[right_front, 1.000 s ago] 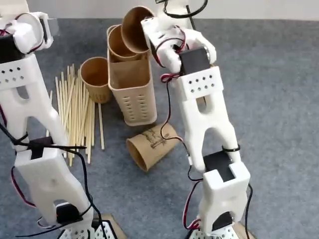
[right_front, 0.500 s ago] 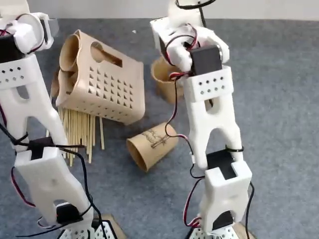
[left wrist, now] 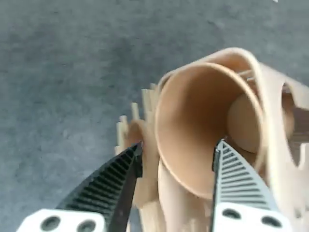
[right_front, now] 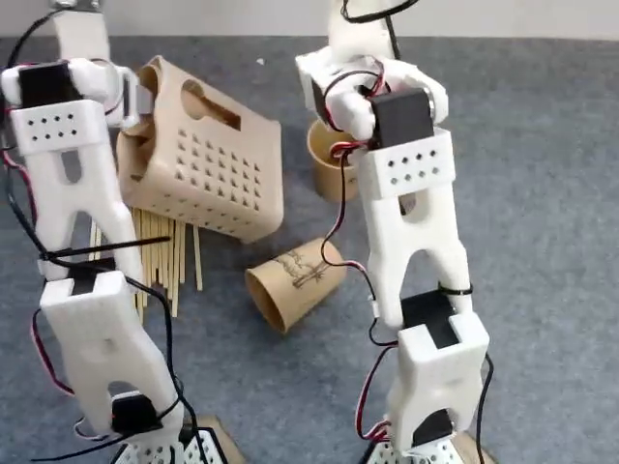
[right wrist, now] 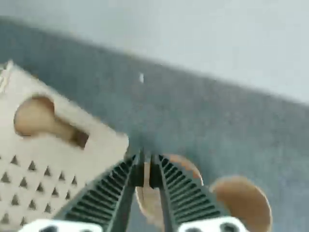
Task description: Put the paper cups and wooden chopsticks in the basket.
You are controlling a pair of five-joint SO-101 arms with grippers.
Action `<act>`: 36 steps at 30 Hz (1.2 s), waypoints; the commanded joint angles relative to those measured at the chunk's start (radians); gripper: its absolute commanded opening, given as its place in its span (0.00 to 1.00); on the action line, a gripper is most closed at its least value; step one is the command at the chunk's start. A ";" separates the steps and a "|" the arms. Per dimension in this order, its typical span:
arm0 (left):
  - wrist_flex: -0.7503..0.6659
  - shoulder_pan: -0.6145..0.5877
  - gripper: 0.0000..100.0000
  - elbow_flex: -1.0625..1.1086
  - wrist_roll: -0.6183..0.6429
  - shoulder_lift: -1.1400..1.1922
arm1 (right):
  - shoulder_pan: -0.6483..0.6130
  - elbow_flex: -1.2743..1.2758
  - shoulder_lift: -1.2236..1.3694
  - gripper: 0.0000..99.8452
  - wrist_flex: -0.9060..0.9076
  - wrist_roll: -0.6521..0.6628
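Cups outside tipped basket [right_front: 208, 164]: upright cup [right_front: 327, 172] standing below right gripper [right wrist: 143, 170], another beside it, printed cup [right_front: 295, 282] nearby. Chopsticks [right_front: 164, 261] loose. Left gripper [left wrist: 179, 145] spread, empty, before basket.

Basket [right_front: 208, 169]: beige, with rows of small dark holes.
Lying cup [right_front: 293, 280]: brown, with a dark line drawing on its side.
Standing cup [right_front: 322, 169]: plain brown.
Chopsticks [right_front: 160, 256]: pale wood.
Table [right_front: 542, 193]: speckled grey.
Arms [right_front: 401, 213]: white, with black motors and red and black wires.
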 commanded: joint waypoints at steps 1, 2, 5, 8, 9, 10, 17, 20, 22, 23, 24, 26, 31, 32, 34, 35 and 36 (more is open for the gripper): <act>0.029 0.114 0.25 -0.002 -0.011 -0.007 | 0.056 -0.039 -0.047 0.04 0.104 -0.002; 0.032 0.134 0.25 -0.002 -0.011 -0.007 | 0.079 -0.039 -0.047 0.04 0.137 -0.002; 0.051 0.189 0.25 -0.002 -0.011 -0.007 | 0.157 -0.039 -0.047 0.04 0.214 0.000; 0.054 0.220 0.24 -0.002 -0.011 -0.007 | 0.225 -0.039 -0.047 0.04 0.232 0.000; 0.054 0.225 0.24 -0.002 -0.009 -0.007 | 0.243 -0.038 -0.047 0.04 0.239 0.000; 0.054 0.226 0.24 -0.004 -0.008 -0.007 | 0.259 -0.038 -0.044 0.04 0.251 0.000; 0.055 0.209 0.24 -0.056 -0.008 -0.036 | 0.277 -0.028 -0.010 0.04 0.338 0.091; 0.057 0.157 0.24 -0.153 -0.005 -0.071 | 0.277 -0.030 0.038 0.04 0.344 0.098; 0.058 0.122 0.25 -0.199 -0.005 -0.094 | 0.278 -0.030 0.068 0.04 0.344 0.097; 0.069 0.107 0.25 -0.216 -0.005 -0.108 | 0.278 -0.030 0.084 0.04 0.344 0.097; 0.078 0.091 0.25 -0.231 -0.006 -0.117 | 0.283 -0.031 0.097 0.04 0.344 0.097; 0.086 0.070 0.25 -0.240 -0.008 -0.130 | 0.289 -0.038 0.127 0.04 0.341 0.094; 0.115 -0.015 0.25 -0.239 -0.003 -0.136 | 0.367 -0.039 0.223 0.04 0.297 0.094; 0.117 -0.031 0.25 -0.239 -0.003 -0.136 | 0.386 -0.039 0.245 0.04 0.269 0.092; 0.118 -0.065 0.25 -0.236 -0.003 -0.133 | 0.414 -0.031 0.289 0.04 0.211 0.094; 0.120 -0.077 0.25 -0.234 -0.003 -0.131 | 0.421 -0.031 0.317 0.04 0.189 0.094; 0.120 -0.087 0.25 -0.234 -0.005 -0.131 | 0.426 -0.035 0.344 0.04 0.170 0.092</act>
